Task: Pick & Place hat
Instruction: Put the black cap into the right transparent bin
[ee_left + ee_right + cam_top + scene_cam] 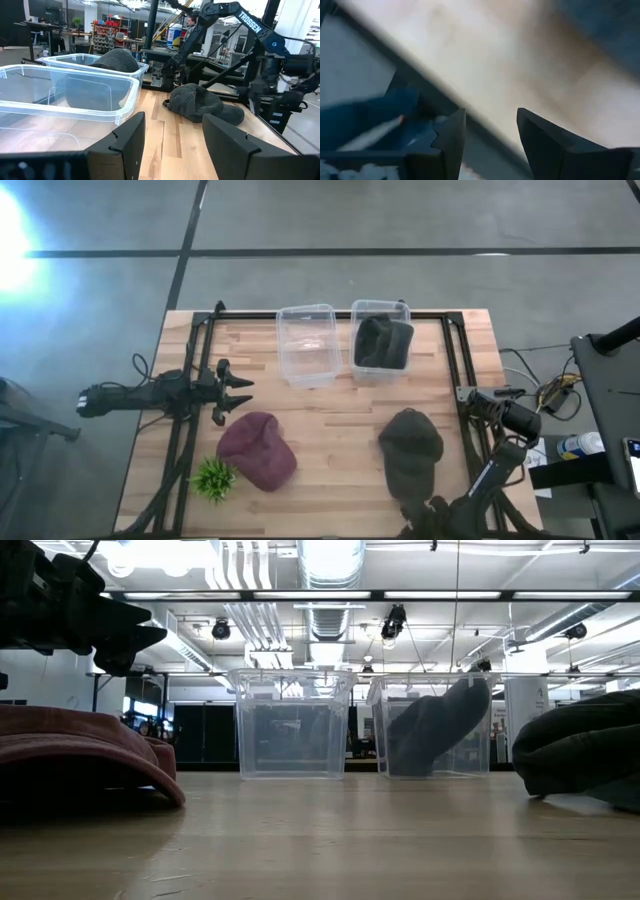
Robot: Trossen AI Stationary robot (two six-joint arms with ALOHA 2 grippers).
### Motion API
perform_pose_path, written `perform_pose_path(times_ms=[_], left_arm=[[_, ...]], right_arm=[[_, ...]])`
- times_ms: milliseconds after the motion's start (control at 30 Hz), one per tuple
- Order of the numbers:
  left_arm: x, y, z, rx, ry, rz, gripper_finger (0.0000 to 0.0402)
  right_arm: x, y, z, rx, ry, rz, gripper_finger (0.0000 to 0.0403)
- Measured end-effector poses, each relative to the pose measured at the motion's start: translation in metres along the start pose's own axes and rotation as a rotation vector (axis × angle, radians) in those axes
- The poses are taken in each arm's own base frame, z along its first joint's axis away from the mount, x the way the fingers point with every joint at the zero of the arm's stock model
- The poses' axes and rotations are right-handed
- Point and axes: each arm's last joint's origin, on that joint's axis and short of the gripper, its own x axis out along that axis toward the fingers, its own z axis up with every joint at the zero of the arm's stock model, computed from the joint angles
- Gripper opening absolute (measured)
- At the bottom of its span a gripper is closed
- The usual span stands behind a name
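Note:
A maroon hat (257, 450) lies crown up on the wooden table, near the front left; it also shows in the low view (80, 755). A dark grey hat (410, 448) lies at the front right and shows in the left wrist view (200, 102). A third dark hat (382, 342) sits in the right clear bin (380, 308), leaning on its wall. My left gripper (240, 397) hovers open and empty just beyond the maroon hat, pointing right (172, 145). My right gripper (420, 515) is open and empty (490, 140) at the table's near edge, just in front of the dark grey hat.
An empty clear bin (307, 343) stands left of the filled one at the table's far side. A small green plant (213, 478) stands at the front left, beside the maroon hat. A black frame (455, 360) runs along the table's sides. Bare wood lies between the two hats.

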Motion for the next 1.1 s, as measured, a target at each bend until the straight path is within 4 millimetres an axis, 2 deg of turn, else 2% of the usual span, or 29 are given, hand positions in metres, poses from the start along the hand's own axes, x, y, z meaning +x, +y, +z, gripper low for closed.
perform_pose_path(times_ms=[233, 367, 500, 700, 833, 933, 1100], left_arm=[[0.0, 0.0, 0.0, 0.0, 0.0, 0.0, 0.0193], [0.0, 0.0, 0.0, 0.0, 0.0, 0.0, 0.0193], [0.0, 0.0, 0.0, 0.0, 0.0, 0.0, 0.0193], [0.0, 0.0, 0.0, 0.0, 0.0, 0.0, 0.0193], [0.0, 0.0, 0.0, 0.0, 0.0, 0.0, 0.0193], [0.0, 0.0, 0.0, 0.0, 0.0, 0.0, 0.0193], [0.0, 0.0, 0.0, 0.0, 0.0, 0.0, 0.0193]], right_arm=[[-0.004, -0.03, 0.016, 0.204, -0.223, -0.263, 0.0173], [-0.023, -0.041, 0.025, 0.211, -0.287, -0.337, 0.0173], [-0.042, -0.047, 0.035, 0.207, -0.314, -0.333, 0.0173], [-0.074, -0.052, 0.054, 0.204, -0.289, -0.256, 0.0173], [-0.091, -0.056, 0.066, 0.12, -0.112, -0.231, 0.0173], [-0.094, -0.054, 0.07, 0.049, -0.004, -0.065, 0.0173], [-0.084, -0.073, 0.074, 0.416, 0.075, 0.184, 0.0173]])
